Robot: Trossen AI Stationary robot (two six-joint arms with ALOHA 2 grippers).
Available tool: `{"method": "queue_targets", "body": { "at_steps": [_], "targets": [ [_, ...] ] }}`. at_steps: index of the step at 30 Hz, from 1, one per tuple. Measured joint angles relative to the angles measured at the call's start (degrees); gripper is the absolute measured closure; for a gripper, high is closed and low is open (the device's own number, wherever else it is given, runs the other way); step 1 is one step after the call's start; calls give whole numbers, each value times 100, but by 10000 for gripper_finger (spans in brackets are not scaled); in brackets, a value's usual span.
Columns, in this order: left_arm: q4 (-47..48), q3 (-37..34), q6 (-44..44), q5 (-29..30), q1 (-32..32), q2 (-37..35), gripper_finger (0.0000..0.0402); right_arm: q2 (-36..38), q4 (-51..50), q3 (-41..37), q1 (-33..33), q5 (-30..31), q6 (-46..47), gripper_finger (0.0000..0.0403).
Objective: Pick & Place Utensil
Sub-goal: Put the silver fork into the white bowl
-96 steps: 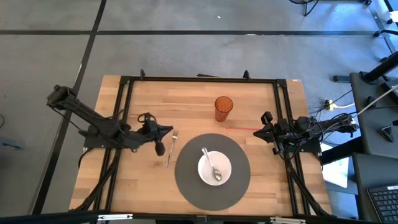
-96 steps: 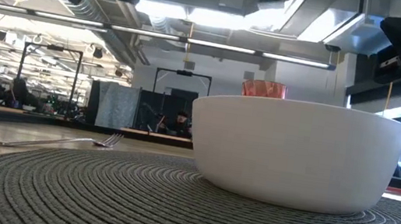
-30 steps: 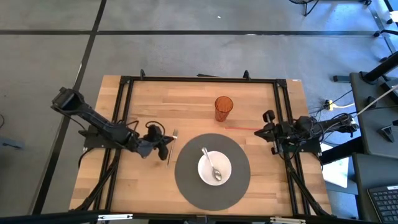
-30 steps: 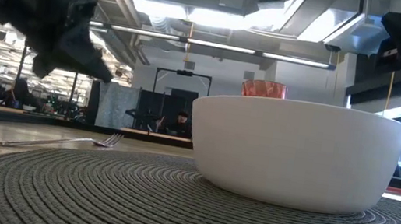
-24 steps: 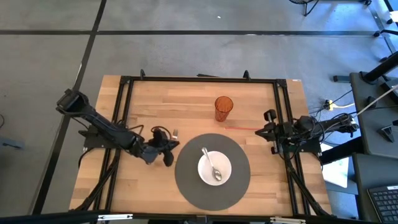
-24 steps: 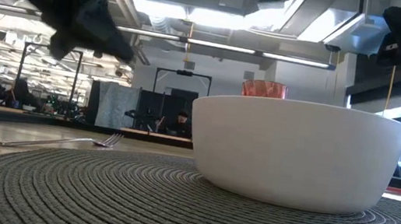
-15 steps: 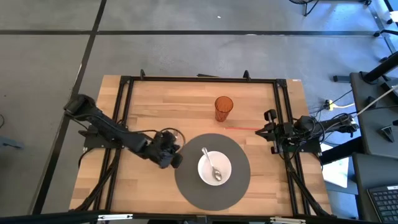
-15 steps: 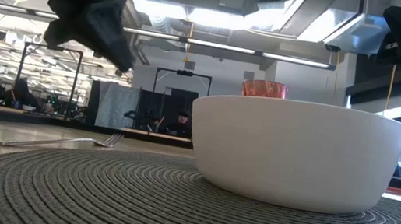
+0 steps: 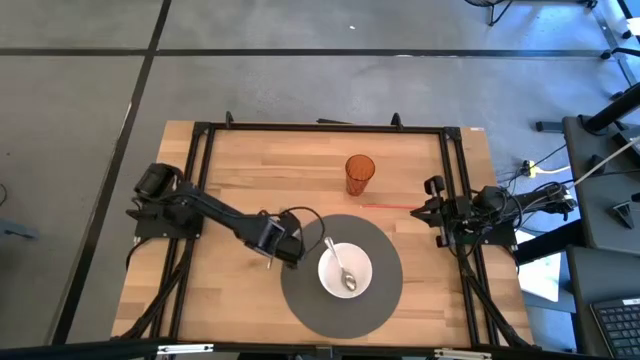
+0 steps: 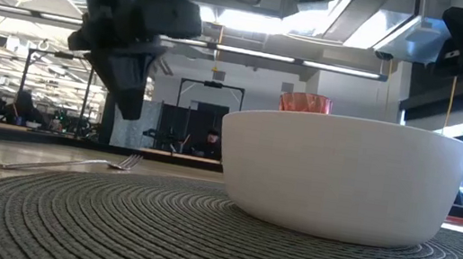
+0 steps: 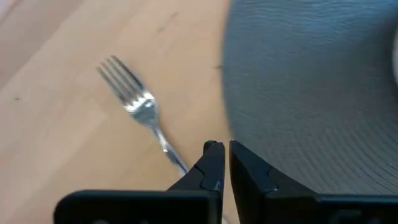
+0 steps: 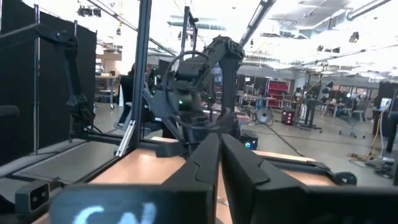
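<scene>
A silver fork lies flat on the wood just left of the round grey placemat; only its handle end shows in the high view. My left gripper hangs shut above the fork's handle at the mat's edge, pointing down, its fingertips clear of the table. A white bowl on the mat holds a spoon. My right gripper waits shut at the table's right edge.
An orange cup stands behind the placemat, toward the far edge. A thin red stick lies on the wood between mat and right arm. A black frame borders the table. Bare wood stretches left of the fork.
My left gripper has swung from left of the fork toward the table's right and near edge, over the fork to the placemat's edge, and has turned to point down. The fork has stayed where it was.
</scene>
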State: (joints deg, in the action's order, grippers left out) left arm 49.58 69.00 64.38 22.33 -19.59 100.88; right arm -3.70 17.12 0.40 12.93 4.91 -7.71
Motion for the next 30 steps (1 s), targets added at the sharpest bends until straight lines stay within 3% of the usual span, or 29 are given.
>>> {"method": "queue_targets", "body": {
  "at_steps": [7,20,30],
  "targets": [
    [204,-18,-196,-348,167,0,340,0,-28,0,0,0,295,383],
    [459,-23,-777,-294,303,140,206,0,-100,0,-2,1,525,383],
    [382,-98,-845,-659,519,138,195,-2,-197,0,-1,1,714,383]
  ]
}}
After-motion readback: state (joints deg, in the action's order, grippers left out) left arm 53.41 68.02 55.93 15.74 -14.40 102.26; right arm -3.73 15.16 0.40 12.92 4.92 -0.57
